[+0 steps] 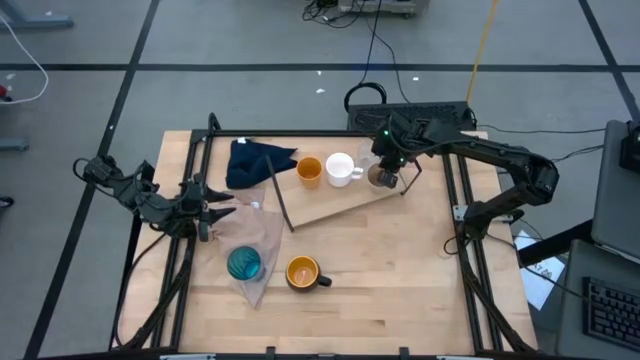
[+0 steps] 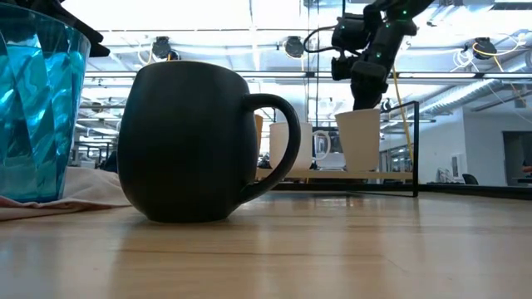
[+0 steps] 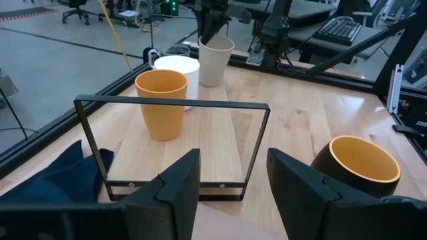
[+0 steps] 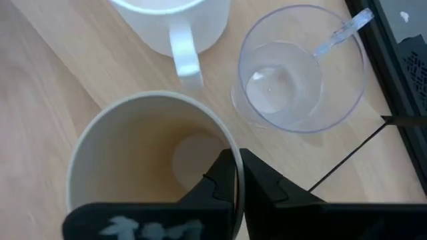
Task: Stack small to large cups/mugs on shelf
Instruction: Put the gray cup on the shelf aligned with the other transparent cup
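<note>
Nearest you, the dark mug (image 2: 195,141) sits on the bench (image 1: 400,270) beside the teal tumbler (image 1: 244,264). Farther back, your right hand (image 4: 238,175) pinches the grey-beige cup (image 1: 383,176) rim (on the shelf (image 1: 335,203)); left hand (image 3: 231,175) waits, fingers apart.

Shelf (image 1: 325,205) at upper centre of the high view, bearing, left to right, a small cup (image 1: 309,171), a handled mug (image 1: 340,169) and a cup (image 1: 384,176), with a clear cup (image 1: 367,157) just behind. At lower centre-left, a tumbler (image 1: 244,264) stands on a cloth (image 1: 256,235), left of a mug (image 1: 303,272). A second cloth (image 1: 255,163) lies at the shelf's left end.
</note>
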{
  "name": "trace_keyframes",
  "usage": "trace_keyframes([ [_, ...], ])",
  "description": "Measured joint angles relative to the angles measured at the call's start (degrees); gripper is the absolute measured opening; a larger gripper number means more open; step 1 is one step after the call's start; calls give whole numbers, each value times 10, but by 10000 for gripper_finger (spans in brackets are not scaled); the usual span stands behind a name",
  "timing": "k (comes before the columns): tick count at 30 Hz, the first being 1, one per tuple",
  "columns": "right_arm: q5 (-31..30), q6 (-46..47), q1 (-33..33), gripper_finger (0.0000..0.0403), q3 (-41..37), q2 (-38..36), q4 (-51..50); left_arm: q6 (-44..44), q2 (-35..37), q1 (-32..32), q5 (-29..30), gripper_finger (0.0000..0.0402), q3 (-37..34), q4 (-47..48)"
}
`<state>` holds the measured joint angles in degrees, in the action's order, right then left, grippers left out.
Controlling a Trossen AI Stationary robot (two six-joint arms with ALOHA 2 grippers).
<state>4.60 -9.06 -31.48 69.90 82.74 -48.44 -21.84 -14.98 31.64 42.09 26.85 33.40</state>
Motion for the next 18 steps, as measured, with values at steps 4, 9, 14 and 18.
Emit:
trace_keyframes([
  [4,0,-1,-1,0,-1,0,6,-2,0,0,0,172,0,0],
  [9,0,-1,-1,0,-1,0,5,-4,0,0,0,172,0,0],
  [14,0,0,-1,0,-1,0,3,-5,0,0,0,172,0,0],
  [18,0,0,-1,0,-1,0,2,-6,0,0,0,172,0,0],
])
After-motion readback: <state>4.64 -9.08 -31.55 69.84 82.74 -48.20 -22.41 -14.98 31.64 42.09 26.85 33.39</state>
